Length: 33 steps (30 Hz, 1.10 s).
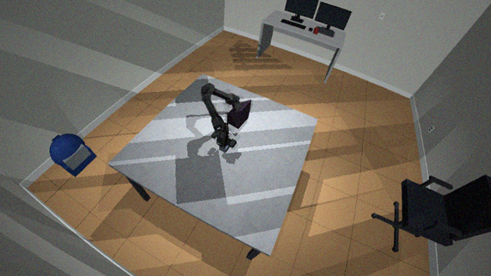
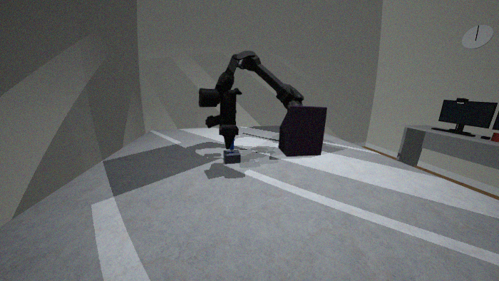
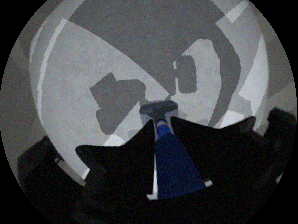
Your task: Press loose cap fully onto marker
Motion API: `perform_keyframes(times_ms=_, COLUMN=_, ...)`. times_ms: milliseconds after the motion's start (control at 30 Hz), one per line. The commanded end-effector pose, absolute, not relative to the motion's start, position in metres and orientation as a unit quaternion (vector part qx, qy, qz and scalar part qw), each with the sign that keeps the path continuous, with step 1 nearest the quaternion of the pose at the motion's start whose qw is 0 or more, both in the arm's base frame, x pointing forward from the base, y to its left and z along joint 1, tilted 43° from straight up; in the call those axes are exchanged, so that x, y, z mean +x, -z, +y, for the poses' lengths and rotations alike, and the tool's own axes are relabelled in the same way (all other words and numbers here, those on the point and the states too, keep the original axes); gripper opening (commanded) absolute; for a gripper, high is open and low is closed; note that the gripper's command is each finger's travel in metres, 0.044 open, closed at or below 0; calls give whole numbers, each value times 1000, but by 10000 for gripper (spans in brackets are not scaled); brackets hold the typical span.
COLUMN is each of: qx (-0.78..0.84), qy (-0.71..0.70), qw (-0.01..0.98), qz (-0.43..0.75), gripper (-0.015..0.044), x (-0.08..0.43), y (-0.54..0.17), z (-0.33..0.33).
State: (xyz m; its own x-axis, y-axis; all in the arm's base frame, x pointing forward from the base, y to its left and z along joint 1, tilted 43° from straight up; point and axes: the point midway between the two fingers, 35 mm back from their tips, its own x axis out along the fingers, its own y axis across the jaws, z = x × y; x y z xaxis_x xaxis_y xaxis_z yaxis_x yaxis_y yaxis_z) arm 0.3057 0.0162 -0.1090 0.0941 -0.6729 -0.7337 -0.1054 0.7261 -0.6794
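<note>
The dark holder block (image 1: 224, 149) (image 2: 232, 158) (image 3: 159, 108) sits on the table. The blue marker (image 2: 232, 145) (image 3: 162, 132) stands in it. My gripper (image 2: 229, 147) (image 3: 161, 121) points straight down, with its fingertips just above the block. In the wrist view its fingers are closed around a long blue shape that runs from the block up between them toward the palm. The wide dark blue upper part (image 3: 176, 172) looks like the cap in line over the marker. The seam between them is not clear, and how far the cap sits on is hidden by the fingers.
The dark box-shaped arm base (image 1: 239, 114) (image 2: 303, 131) stands on the table (image 1: 259, 172) (image 2: 285, 221) behind the holder. Beyond the table are an office chair (image 1: 422, 207), a blue bin (image 1: 67, 149) and a desk with two monitors (image 1: 332, 16).
</note>
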Motion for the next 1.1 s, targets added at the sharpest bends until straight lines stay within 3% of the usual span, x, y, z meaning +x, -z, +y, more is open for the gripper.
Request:
perform_keyframes(times_ms=0, qx=-305, qy=215, qw=665, qz=646, gripper=0, x=303, y=120, z=5)
perform_keyframes(times_ms=1067, qx=-305, qy=215, qw=665, qz=646, gripper=0, x=303, y=127, z=-2)
